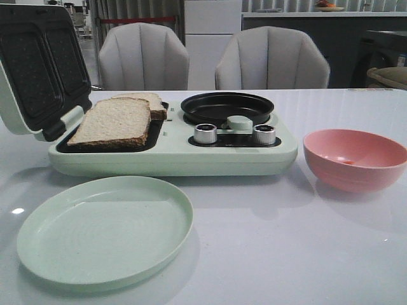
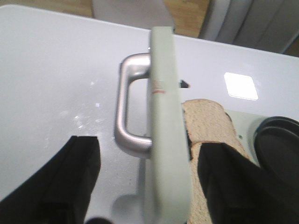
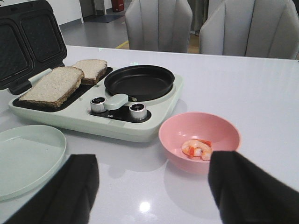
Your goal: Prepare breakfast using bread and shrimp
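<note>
Two bread slices lie on the open sandwich plate of a pale green breakfast maker: a front slice and a back slice, both also in the right wrist view. The shrimp lies in a pink bowl to the right of the machine. My left gripper is open, its fingers either side of the raised lid's edge and silver handle, with bread beside it. My right gripper is open and empty above the table, in front of the bowl. Neither gripper shows in the front view.
A black frying pan and two silver knobs sit on the machine's right half. The lid stands open at the left. A pale green plate lies front left. Two grey chairs stand behind the table.
</note>
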Robot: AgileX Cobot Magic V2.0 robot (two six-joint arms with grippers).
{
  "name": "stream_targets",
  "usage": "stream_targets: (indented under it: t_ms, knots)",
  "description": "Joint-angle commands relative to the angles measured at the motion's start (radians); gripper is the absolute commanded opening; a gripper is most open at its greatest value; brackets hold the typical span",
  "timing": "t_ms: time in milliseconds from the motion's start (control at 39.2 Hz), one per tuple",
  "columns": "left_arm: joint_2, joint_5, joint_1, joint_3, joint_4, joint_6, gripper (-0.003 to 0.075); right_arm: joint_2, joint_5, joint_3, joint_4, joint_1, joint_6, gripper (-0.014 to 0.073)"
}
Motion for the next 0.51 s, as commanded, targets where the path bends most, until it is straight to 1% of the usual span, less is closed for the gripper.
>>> stream_targets:
  t_ms: [0, 51, 179, 281, 357, 485]
  knots:
    - [0.030, -0.016, 0.083, -0.075, -0.106, 0.013, 0.0512, 0.009, -0.082, -0.027, -0.001, -0.006, -0.004, 0.0582]
    - [0.055, 0.001, 0.120, -0.087, -0.175, 0.070, 0.0513, 0.009, -0.082, -0.027, -0.001, -0.006, -0.004, 0.0582]
    - [0.128, 0.084, 0.204, -0.118, -0.469, 0.267, 0.0513, 0.009, -0.082, -0.027, -0.001, -0.006, -0.004, 0.0582]
    - [0.185, 0.141, 0.248, -0.122, -0.678, 0.380, 0.0512, 0.009, -0.082, -0.027, -0.001, -0.006, -0.004, 0.0582]
    - [0.226, 0.172, 0.269, -0.122, -0.782, 0.404, 0.0512, 0.009, -0.082, -0.027, -0.001, -0.006, -0.004, 0.0582]
    - [0.288, 0.221, 0.274, -0.122, -0.885, 0.483, 0.0512, 0.009, -0.082, -0.027, -0.001, -0.006, -0.004, 0.0582]
